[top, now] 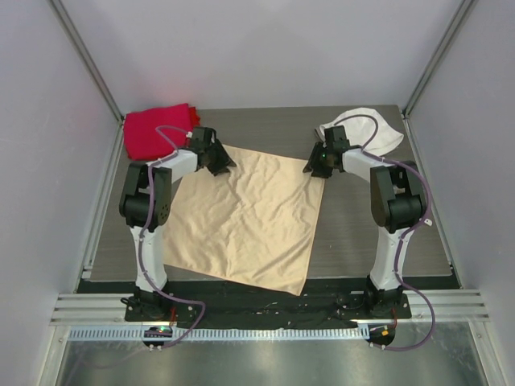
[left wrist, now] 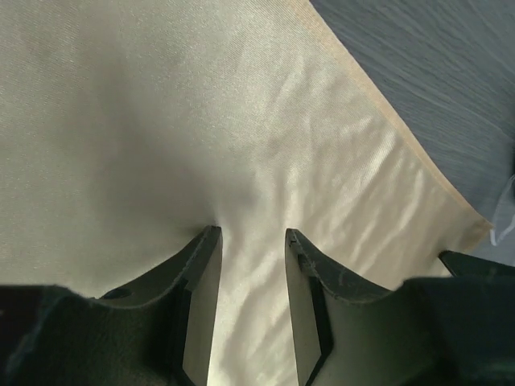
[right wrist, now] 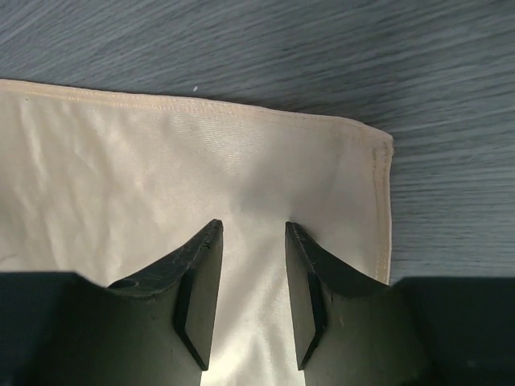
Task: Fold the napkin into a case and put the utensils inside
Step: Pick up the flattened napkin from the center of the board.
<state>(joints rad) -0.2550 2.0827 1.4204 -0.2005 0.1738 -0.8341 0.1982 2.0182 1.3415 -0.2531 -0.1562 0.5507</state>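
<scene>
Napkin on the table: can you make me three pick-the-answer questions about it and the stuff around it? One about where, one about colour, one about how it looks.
1. Where is the red cloth?
A. at the far left corner of the table
B. in the middle
C. at the near right corner

2. What colour is the napkin?
A. blue
B. peach-tan
C. green

3. How does the napkin lie?
A. rolled into a ball
B. folded into a narrow pocket
C. spread open, nearly flat

Answers:
1 A: the top view shows it bunched by the far left wall.
2 B: every view shows shiny peach-tan cloth.
3 C: it lies across the middle of the table as one wide sheet with only soft wrinkles.
</scene>
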